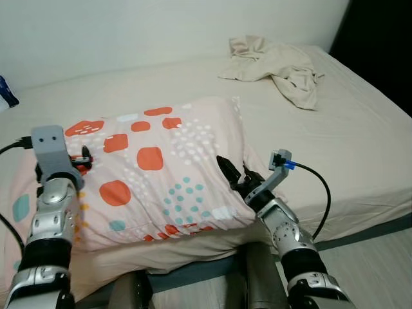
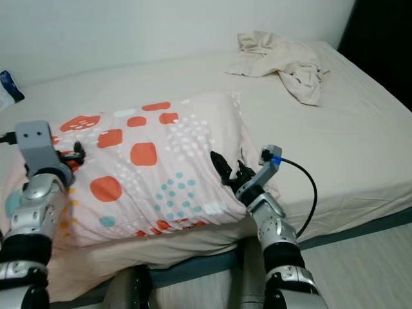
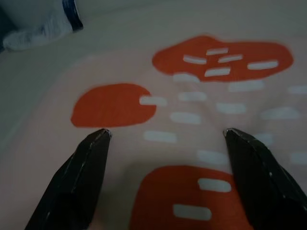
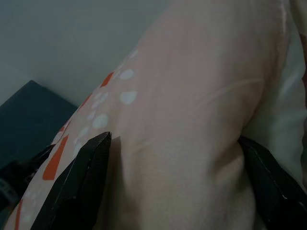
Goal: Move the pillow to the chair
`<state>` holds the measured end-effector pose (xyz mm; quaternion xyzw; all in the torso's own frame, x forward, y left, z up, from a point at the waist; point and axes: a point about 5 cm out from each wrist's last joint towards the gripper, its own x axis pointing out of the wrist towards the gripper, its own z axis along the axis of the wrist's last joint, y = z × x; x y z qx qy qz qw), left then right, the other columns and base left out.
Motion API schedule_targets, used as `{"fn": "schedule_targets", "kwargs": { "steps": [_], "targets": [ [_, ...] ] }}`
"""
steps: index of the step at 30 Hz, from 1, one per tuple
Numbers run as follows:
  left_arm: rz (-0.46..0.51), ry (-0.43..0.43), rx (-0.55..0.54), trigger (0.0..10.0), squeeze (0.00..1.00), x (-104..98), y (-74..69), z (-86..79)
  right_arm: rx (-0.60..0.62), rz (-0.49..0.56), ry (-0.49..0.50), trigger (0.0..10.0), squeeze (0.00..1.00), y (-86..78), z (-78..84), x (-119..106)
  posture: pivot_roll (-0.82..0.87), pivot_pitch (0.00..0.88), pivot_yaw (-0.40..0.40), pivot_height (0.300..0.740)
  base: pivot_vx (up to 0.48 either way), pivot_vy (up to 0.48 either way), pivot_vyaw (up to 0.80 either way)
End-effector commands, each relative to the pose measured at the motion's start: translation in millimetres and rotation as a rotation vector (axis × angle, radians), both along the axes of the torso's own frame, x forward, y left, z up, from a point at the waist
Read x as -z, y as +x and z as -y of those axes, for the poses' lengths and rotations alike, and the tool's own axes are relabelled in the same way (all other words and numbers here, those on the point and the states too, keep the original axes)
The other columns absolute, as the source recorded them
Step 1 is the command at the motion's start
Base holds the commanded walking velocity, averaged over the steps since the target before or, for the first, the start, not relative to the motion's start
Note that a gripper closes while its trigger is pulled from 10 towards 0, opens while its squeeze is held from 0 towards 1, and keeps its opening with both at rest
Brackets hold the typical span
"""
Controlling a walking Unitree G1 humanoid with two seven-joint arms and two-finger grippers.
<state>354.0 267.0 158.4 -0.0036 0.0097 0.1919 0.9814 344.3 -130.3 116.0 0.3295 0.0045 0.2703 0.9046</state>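
Now the left claw (image 1: 82, 159) and right claw (image 1: 233, 175), both spread open, are over the left part and around the right end of the pillow on the bed (image 1: 347, 129).

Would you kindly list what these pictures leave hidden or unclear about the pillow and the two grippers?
- Underside of the pink pillow with orange and teal spots: hidden against the beige bed in both eye views.
- Left gripper: its fingers are spread over the pillow's top in the left wrist view; contact cannot be told.
- Right gripper: the pillow's bulging side covers the gap in the right wrist view, so grip depth is unclear.
- Blue-and-white object: cut off by the picture's edge.
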Motion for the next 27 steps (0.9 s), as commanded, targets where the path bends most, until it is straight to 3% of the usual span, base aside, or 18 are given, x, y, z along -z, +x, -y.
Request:
{"fn": "schedule_targets", "kwargs": {
  "steps": [1, 3, 8, 12, 14, 15, 16, 18, 19, 27],
  "targets": [
    [-0.076, -0.020, 0.011, 10.0, 0.00, 17.7, -0.3, 5.7, -0.066, -0.020, 0.002, 10.0, 0.00, -5.8, -14.4, 5.3, -0.11, 0.267, 0.086, 0.546, 0.000, 0.000, 0.00],
    [-0.161, 0.003, -0.019, 10.0, 0.00, 29.3, -0.3, 4.2, -0.053, -0.010, 0.004, 10.0, 0.00, -8.8, -10.7, 3.1, -0.12, 0.263, 0.089, 0.546, 0.000, 0.000, 0.00],
    [-0.263, 0.021, -0.053, 10.0, 0.00, 45.7, -3.8, -1.0, -0.033, 0.004, 0.010, 10.0, 0.00, -12.2, -5.9, -1.1, -0.12, 0.261, 0.093, 0.546, 0.000, 0.000, 0.00],
    [-0.400, -0.029, -0.016, 10.0, 0.00, 69.9, -9.8, 3.8, -0.008, 0.036, 0.021, 10.0, 0.00, -14.5, -1.4, -11.9, -0.13, 0.261, 0.097, 0.546, 0.000, 0.000, 0.00],
    [-0.414, -0.041, -0.006, 10.0, 0.00, 72.3, -9.8, 5.2, -0.005, 0.039, 0.022, 10.0, 0.00, -15.1, -1.0, -13.6, -0.13, 0.261, 0.097, 0.546, 0.000, 0.000, 0.00],
    [-0.436, -0.065, 0.020, 9.5, 0.00, 76.0, -9.9, 8.9, 0.000, 0.049, 0.027, 10.0, 0.00, -15.4, -0.1, -17.4, -0.13, 0.261, 0.096, 0.546, 0.000, 0.000, 0.00],
    [-0.448, -0.091, 0.031, 3.1, 0.00, 78.6, -10.0, 11.3, 0.004, 0.056, 0.031, 10.0, 0.00, -16.0, 0.7, -20.7, -0.13, 0.261, 0.096, 0.546, 0.000, 0.000, 0.00],
    [-0.454, -0.108, 0.035, 3.1, 0.00, 80.0, -10.0, 12.6, 0.007, 0.060, 0.033, 10.0, 0.00, -16.5, 1.2, -22.7, -0.13, 0.261, 0.096, 0.546, 0.000, 0.000, 0.00],
    [-0.463, -0.121, 0.046, 0.0, 0.00, 81.3, -9.7, 14.5, 0.010, 0.066, 0.033, 10.0, 0.00, -16.8, 1.9, -25.1, -0.14, 0.261, 0.096, 0.546, 0.000, 0.000, 0.00],
    [-0.482, -0.156, 0.095, 0.0, 0.00, 83.1, -7.0, 22.9, 0.050, 0.075, 0.034, 10.0, 0.00, -16.8, 8.6, -31.8, -0.13, 0.261, 0.097, 0.546, 0.000, 0.000, 0.00]
  ]
}}
